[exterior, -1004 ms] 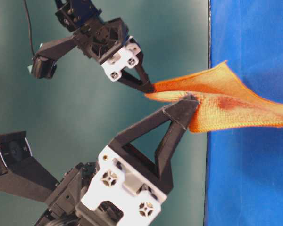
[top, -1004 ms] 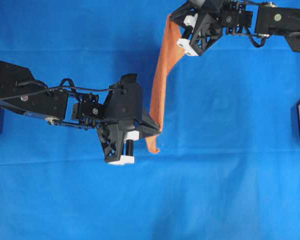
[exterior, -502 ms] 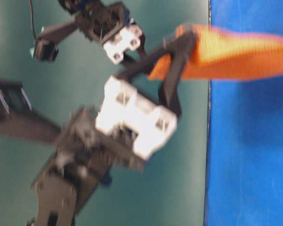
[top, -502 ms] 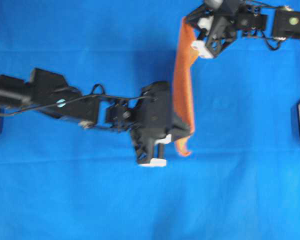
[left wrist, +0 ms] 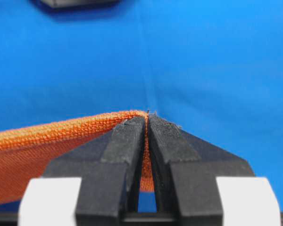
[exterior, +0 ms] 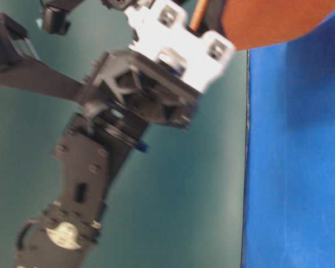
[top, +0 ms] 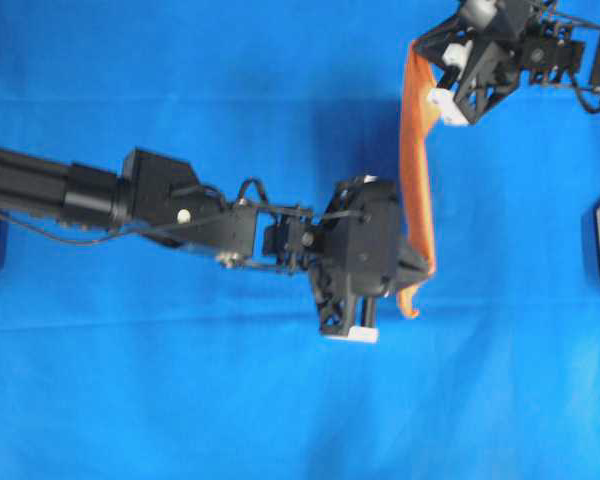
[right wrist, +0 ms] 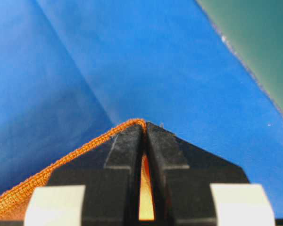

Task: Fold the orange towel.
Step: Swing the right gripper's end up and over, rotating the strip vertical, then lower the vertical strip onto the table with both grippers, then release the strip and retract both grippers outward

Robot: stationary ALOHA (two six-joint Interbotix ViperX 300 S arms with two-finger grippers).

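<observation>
Jaws first. Left gripper (left wrist: 147, 123): jaws pressed together with the hem of the orange towel (top: 417, 190) pinched between the tips; orange weave shows in the slit. Right gripper (right wrist: 144, 129): jaws likewise clamped on a towel corner, cloth visible between the pads.

Landmark: the blue table cloth (top: 180, 400).

Left of cloth centre, overhead view: the left arm reaches in from the cloth's left edge, its gripper just right of centre, holding the towel's lower end; a short tail of cloth curls down past the tips.

Right: towel hangs as a narrow upright band between the two grippers, lifted off the blue table cloth, edge-on to the overhead camera. The right gripper holds the upper end near the cloth's far right corner.

Table-level view blurred; a robot arm with its white gripper mount and an orange mass above the cloth can be read there.

Progress, as judged: two corners gripped and the towel raised. No fold laid down yet. Left to do: lower it, bring the held edge over, release, flatten.
</observation>
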